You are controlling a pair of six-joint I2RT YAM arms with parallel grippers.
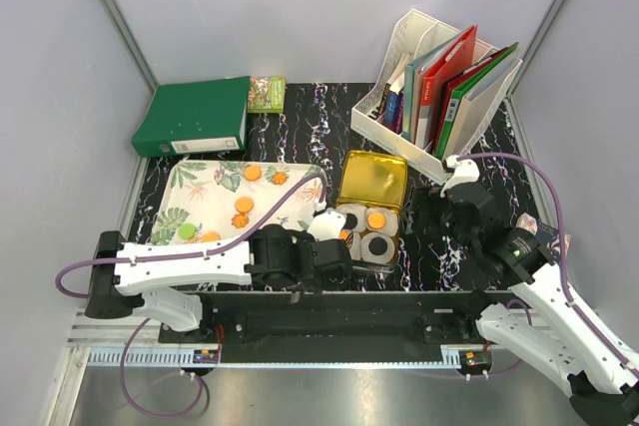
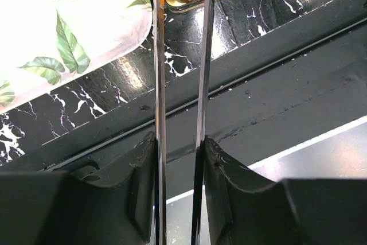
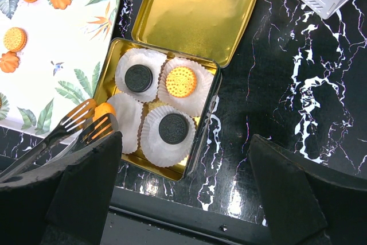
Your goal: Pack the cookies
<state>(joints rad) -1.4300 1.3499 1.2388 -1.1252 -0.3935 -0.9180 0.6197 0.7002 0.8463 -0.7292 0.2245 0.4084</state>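
While my left end effector [image 2: 179, 164] is squeezed part way shut on a pair of tongs [image 2: 203, 55], the tongs pinch one orange cookie [image 3: 103, 109] at their tips. That cookie hangs just over the near left corner of the gold tin [image 3: 213, 93], above the one paper cup [image 3: 129, 127] with nothing in it. The other three cups each hold one of the cookies [image 3: 138, 78], two black and one orange. More of them wait on the leafy tray [image 3: 74, 50] beside the tin. My right end effector [image 1: 431, 214] is wide open, holds nothing, and is near the tin's right side, over the table [image 3: 275, 84]. I think the next thing is to set the held cookie down in the empty cup. The tongs are long and thin, so if I loosen my squeeze too soon, the cookie may land on the tin's edge or fall onto the table. If I push down too hard, the tongs may crush the soft cup or bump the cookie next to it. If I squeeze harder, the cookie may snap.
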